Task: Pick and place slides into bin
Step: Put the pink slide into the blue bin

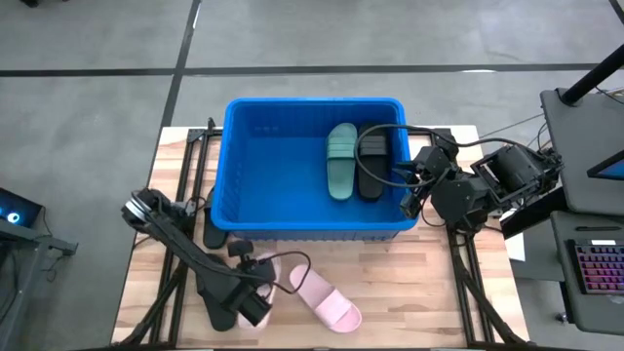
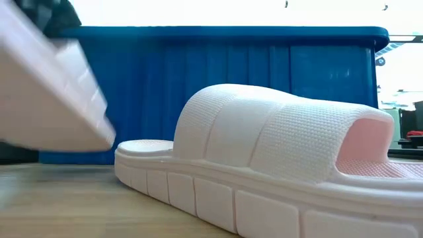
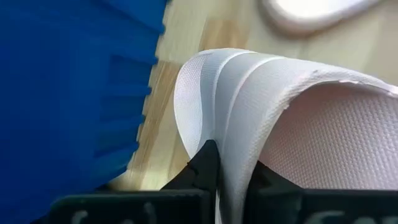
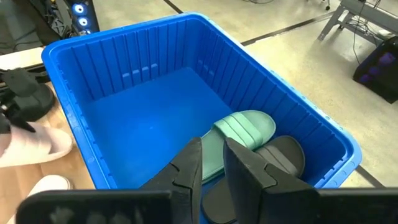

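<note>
- The blue bin (image 1: 292, 166) sits at the back of the wooden table (image 1: 419, 292).
- Two slides lie side by side inside the bin, near its right wall.
- One is the green slide (image 1: 340, 160). The other is the black slide (image 1: 371, 166), and it touches the green one.
- The left hand (image 1: 255, 271) is in front of the bin, low over the table.
- It is pinching the strap of a pink slide (image 3: 261, 124). The left wrist view shows a dark finger (image 3: 202, 165) on each side of the strap.
- In the low view this pink slide hangs tilted, up off the table, at the picture's left.
- A second pink slide (image 1: 327, 298) lies flat on the table, just to the right of the left hand.
- Another black slide (image 1: 214, 229) lies by the bin's front left corner, partly hidden under the left arm.
- The right hand (image 4: 211, 163) hovers over the bin's right rim, above the green and black slides.
- Its fingers are close together with a small gap, and they hold nothing.
</note>
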Robot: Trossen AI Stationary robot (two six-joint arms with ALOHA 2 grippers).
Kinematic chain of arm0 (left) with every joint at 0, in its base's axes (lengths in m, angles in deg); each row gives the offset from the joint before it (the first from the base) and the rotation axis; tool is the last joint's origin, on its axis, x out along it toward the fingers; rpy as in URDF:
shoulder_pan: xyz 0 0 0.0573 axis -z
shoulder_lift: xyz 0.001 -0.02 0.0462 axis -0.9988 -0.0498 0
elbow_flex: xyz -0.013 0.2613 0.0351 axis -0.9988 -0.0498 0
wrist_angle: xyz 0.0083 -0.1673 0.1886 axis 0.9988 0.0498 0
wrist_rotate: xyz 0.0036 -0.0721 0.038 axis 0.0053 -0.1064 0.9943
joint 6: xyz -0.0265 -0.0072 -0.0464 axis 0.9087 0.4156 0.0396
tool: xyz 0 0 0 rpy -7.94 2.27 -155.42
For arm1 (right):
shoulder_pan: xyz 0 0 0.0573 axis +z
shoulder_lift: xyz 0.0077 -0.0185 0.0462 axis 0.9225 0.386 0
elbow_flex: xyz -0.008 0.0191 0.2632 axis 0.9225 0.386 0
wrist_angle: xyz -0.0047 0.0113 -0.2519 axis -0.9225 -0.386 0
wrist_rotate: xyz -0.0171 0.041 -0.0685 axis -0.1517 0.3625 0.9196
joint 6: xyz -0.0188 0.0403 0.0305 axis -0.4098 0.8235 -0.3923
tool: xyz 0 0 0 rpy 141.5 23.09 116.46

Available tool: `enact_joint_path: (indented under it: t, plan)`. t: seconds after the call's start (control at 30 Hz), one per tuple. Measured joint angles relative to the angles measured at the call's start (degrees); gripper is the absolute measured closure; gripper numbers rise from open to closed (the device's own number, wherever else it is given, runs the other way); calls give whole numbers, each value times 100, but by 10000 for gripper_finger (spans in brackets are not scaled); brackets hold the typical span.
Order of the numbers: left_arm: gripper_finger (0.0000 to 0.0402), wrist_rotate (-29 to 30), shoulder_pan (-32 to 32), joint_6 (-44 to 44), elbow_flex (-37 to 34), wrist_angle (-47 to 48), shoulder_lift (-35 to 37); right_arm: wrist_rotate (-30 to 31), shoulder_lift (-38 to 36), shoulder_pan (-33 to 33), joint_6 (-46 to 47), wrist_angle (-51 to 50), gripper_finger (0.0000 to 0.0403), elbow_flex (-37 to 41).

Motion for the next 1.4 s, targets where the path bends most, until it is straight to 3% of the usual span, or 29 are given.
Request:
enact_joint_path:
  t: [0.27,0.47,0.73,1.03,1.27,1.4]
  plan:
    - [401,21,0,-3,214,-122,733,0,0,0,0,4,342,0]
    - [401,45,0,-655,213,-1308,1293,2,0,0,0,7,345,0]
    - [401,942,-27,-1471,210,-2638,1611,2,0,0,1,13,342,0]
    - [401,1671,-215,-1744,313,-3072,1645,0,0,0,0,15,346,0]
    - [401,2003,-533,-3171,418,-4317,1651,0,-2,0,2,22,346,0]
    - [401,2294,-785,-3778,509,-4514,1643,-2,0,0,17,28,343,0]
